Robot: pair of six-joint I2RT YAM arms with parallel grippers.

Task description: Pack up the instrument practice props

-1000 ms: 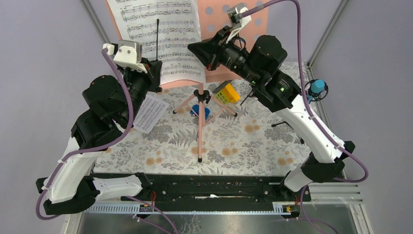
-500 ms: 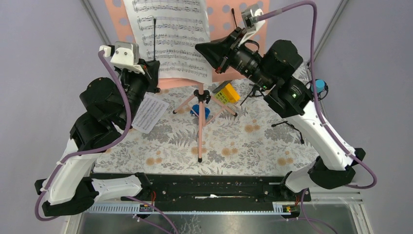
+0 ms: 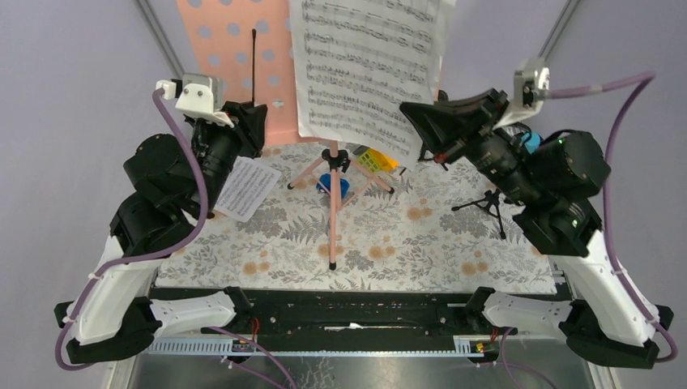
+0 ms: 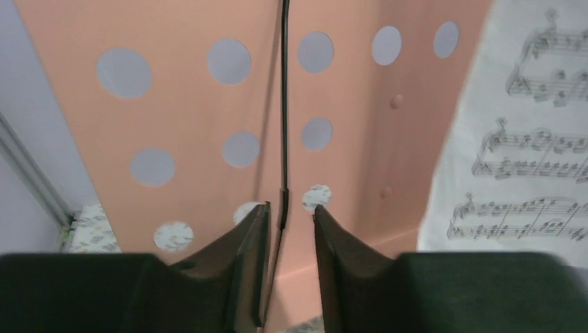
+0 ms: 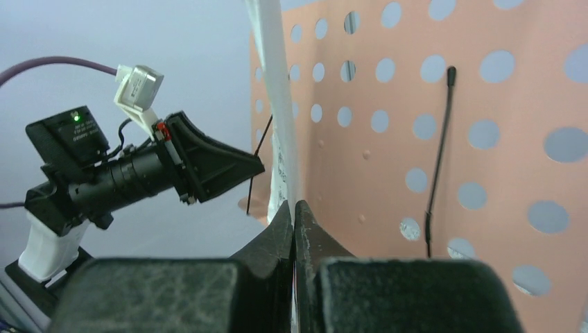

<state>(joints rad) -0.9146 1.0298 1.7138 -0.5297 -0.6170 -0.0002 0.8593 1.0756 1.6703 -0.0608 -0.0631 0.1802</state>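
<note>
Right gripper (image 5: 295, 215) is pressed tight on the right edge of a sheet (image 3: 364, 73), fingers flat together with the paper edge-on between them in my wrist view. From above, that sheet hangs in the air over the right of the stand (image 4: 187, 111), apart from the pink panel and overlapping its right half.

Left gripper (image 4: 288, 207) is at the stand's lower left, right up at the panel. Its fingers are apart, and the thin black wire (image 4: 284, 104) on the stand runs up through the gap. I can't tell whether either finger touches it.

A second sheet (image 3: 247, 188) lies flat on the table left of the stand's legs (image 3: 333, 211), beside my left arm. The car (image 3: 340, 188) sits under the stand between the legs, the block (image 3: 379, 159) just right of them. Farther right stands a small tripod (image 3: 488, 203), and the blue mic (image 3: 531, 142) peeks out behind my right arm.
</note>
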